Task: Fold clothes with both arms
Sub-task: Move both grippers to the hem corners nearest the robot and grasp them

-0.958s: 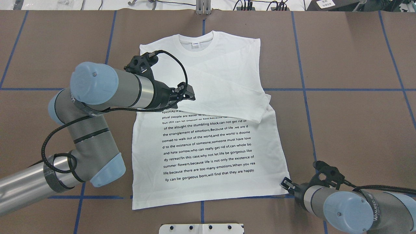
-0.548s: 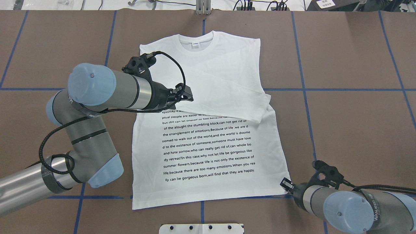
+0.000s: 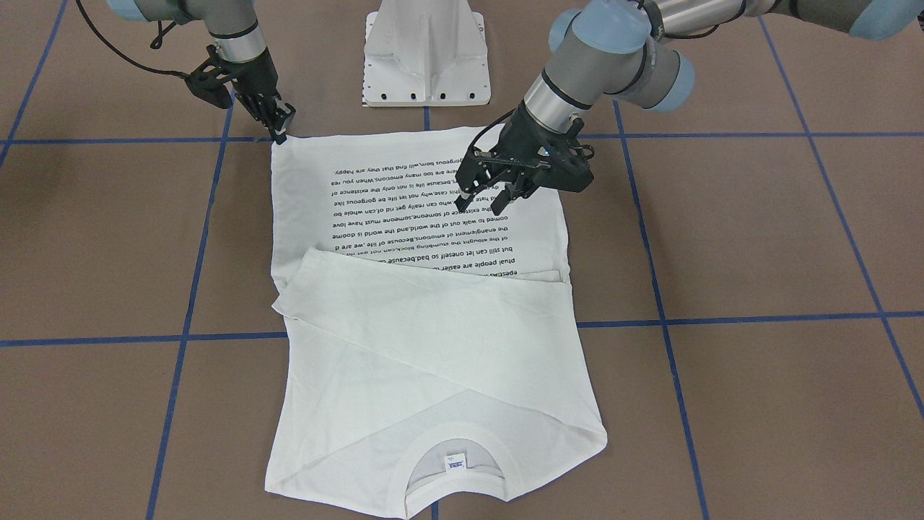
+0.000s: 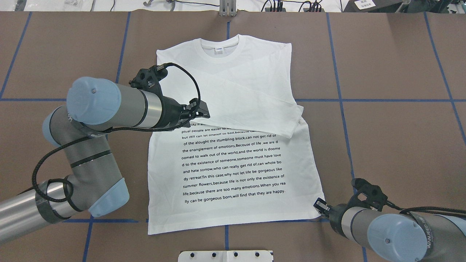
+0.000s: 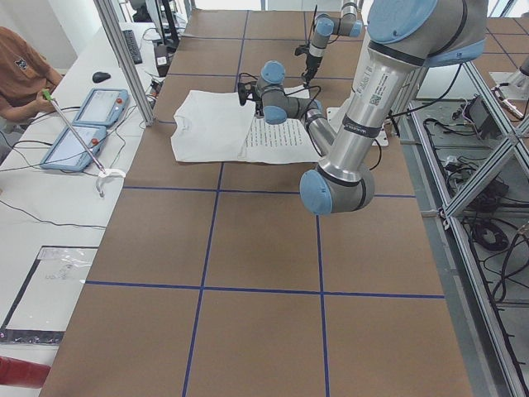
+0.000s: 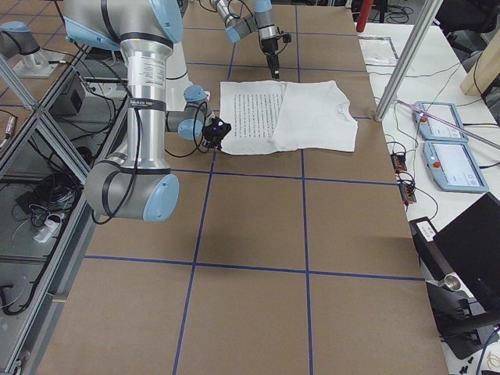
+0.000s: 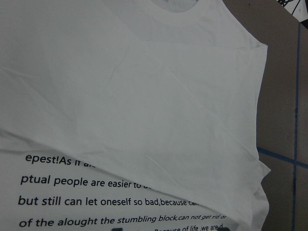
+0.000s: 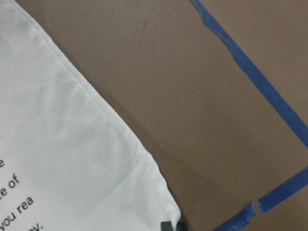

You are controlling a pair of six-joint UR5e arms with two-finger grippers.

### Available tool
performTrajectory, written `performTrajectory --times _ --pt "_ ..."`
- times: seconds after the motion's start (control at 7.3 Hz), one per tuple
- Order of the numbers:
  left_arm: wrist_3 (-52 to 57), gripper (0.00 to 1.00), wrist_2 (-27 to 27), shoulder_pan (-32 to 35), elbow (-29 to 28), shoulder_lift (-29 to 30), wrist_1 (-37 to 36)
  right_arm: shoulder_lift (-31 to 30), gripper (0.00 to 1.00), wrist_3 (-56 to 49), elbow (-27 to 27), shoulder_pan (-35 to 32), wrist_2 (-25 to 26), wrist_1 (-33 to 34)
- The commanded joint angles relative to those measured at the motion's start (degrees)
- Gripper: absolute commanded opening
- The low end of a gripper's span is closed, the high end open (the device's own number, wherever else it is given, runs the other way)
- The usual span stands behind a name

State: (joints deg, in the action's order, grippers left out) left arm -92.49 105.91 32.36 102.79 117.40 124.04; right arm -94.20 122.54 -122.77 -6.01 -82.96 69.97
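Note:
The white long-sleeved T-shirt [image 4: 233, 171] lies flat, printed text up, collar at the far side, both sleeves folded across the chest [image 3: 404, 339]. My left gripper [image 4: 203, 110] is open and empty, hovering above the shirt's left side by the top text lines; it also shows in the front view [image 3: 492, 202]. My right gripper [image 4: 318, 204] sits at the shirt's near right hem corner [image 8: 159, 211], fingertips close together on that corner; it also shows in the front view [image 3: 280, 132].
The white pedestal base [image 3: 426, 58] stands at the table's near edge, just in front of the hem. Blue tape lines [image 4: 382, 100] grid the brown table. Cables and gear line the far edge [image 4: 291, 5]. An operator sits at a side bench [image 5: 25, 70].
My left arm has drawn back to the left, carrying its open gripper a little left over the shirt. The right gripper and the shirt have stayed put.

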Motion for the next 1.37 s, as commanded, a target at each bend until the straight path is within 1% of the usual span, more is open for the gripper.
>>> performTrajectory --times 0.0,0.14,0.27,0.41,0.68,1.1,1.23 --pt "-5.3 0.73 -0.9 -6.4 6.3 -8.3 -0.6 -0.4 0.0 1.0 -1.3 2.9 0.2 0.1" --pt "-6.3 0.73 -4.2 -10.4 8.8 -11.5 -2.3 -1.7 0.0 2.4 -2.8 4.7 0.4 0.1" --pt "-6.3 0.73 -5.9 -12.8 10.9 -13.7 -6.5 -3.0 0.0 3.2 -4.6 5.7 0.6 0.1" --pt "-6.4 0.73 -6.2 -14.3 12.3 -15.8 -10.3 -4.1 0.0 3.2 -5.6 6.4 0.7 0.1" --pt "-6.5 0.74 -7.1 -16.3 12.4 -19.6 -11.0 -4.2 0.0 3.2 -6.0 6.6 0.9 0.1" --pt "-8.5 0.74 -6.9 -19.6 12.7 -20.3 -11.1 -4.1 0.0 3.2 -5.8 6.6 0.9 0.1" --pt "-9.8 0.74 -6.9 -20.7 12.8 -20.2 -13.3 -4.1 0.0 3.2 -5.9 6.6 0.8 0.1"
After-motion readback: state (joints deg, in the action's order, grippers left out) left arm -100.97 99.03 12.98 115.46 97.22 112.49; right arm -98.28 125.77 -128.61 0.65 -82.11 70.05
